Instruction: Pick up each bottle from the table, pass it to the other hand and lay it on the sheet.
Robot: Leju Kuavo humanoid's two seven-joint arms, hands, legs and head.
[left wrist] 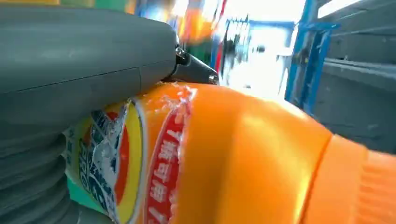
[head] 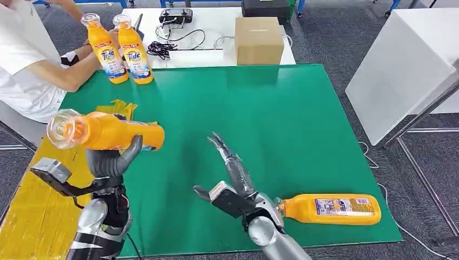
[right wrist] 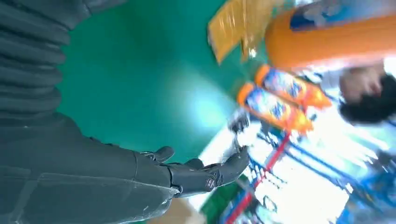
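Green sheet (head: 303,124) covers most of the table in the head view; a yellow surface (head: 38,216) shows along its left edge, with a crinkled yellow piece (head: 122,107) at the sheet's border.

White table (head: 216,32) behind the sheet carries a cardboard box (head: 258,40), a tangle of black cables (head: 162,49) and a dark handheld controller (head: 176,16). A white panel (head: 400,70) stands off to the right.

A person in a white shirt (head: 24,59) sits at the far left corner, an arm (head: 81,73) resting at the sheet's edge, just beside two upright orange bottles (head: 123,51) standing close together on the far left corner of the sheet.

Left hand (head: 113,160) is raised above the sheet's left side and clamped around a held bottle (head: 105,131), orange, lying horizontal in the grip, clear cap toward the left. Left wrist view: finger (left wrist: 84,51) pressed on the bottle's label.

A lying bottle (head: 330,209) rests on its side on the near right part of the sheet, neck pointing toward the right arm's wrist and just beside it.

Right hand (head: 230,162) hovers over the sheet's near middle, fingers apart and stretched forward, holding nothing; well apart from the held bottle. Right wrist view confirms fingers (right wrist: 224,170) extended, nothing in them.
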